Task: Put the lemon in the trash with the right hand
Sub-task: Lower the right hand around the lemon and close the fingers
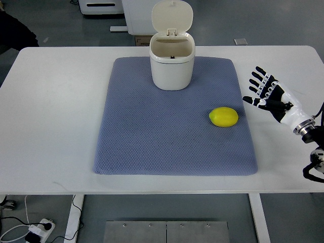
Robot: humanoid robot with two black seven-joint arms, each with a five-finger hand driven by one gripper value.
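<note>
Fingers point(259, 81) of my right hand point(273, 98) spread empty; lemon point(224, 117) lies near at eight o'clock, long axis three-to-nine.

On the white table point(50, 126) we've got one blue-grey quilted mat point(152, 142), one yellow lemon point(224, 117), one cream plastic trash bin with its lid flipped up point(172, 63), and one black-and-white robot hand point(271, 96).

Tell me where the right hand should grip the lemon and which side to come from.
Probably across the lemon's short middle, from above and its right, where the open right hand already waits. It lies on the mat with its long axis left-right, sides unobstructed.
</note>
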